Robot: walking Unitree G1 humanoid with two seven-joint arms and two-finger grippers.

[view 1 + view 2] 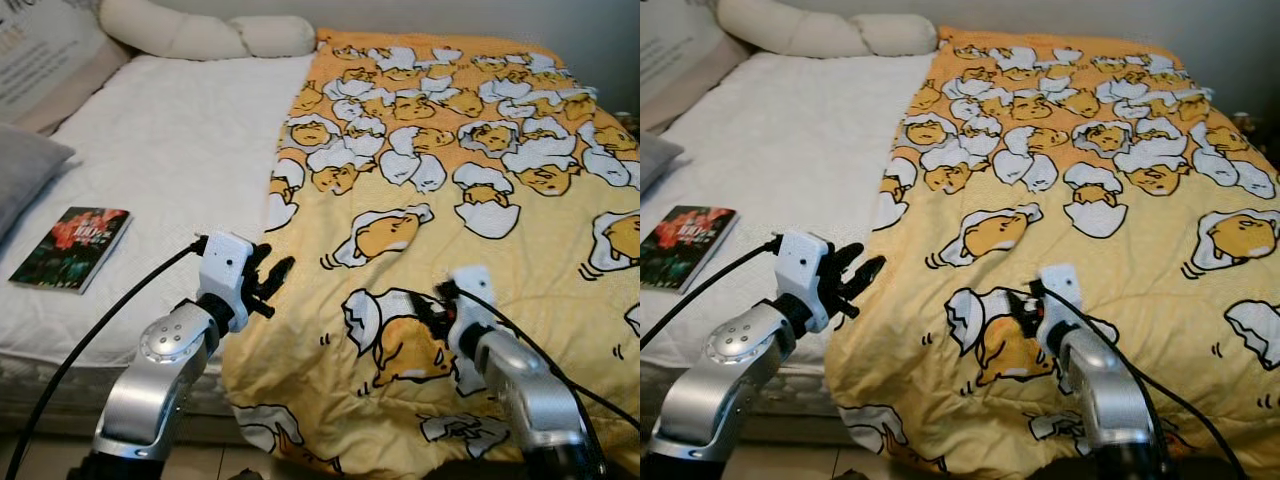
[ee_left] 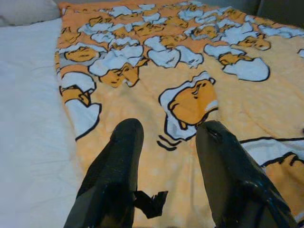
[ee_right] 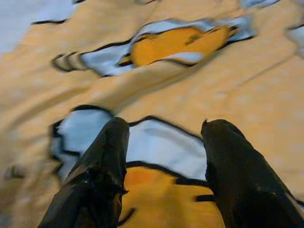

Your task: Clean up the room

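While the left pincer (image 1: pixel 268 282) gapes wide at the blanket (image 1: pixel 470 180) edge, the right pincer (image 3: pixel 164 142) gapes above it.

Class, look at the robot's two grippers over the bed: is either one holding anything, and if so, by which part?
Nothing is held. The left gripper and right gripper both stand open above the yellow cartoon-egg patterned blanket, with only fabric showing between the fingers.

Head stereo pair looked forward and down over the bed (image 1: pixel 170 160). Both wrist cameras looked along parted fingers, close above the shared yellow blanket (image 2: pixel 190 156).
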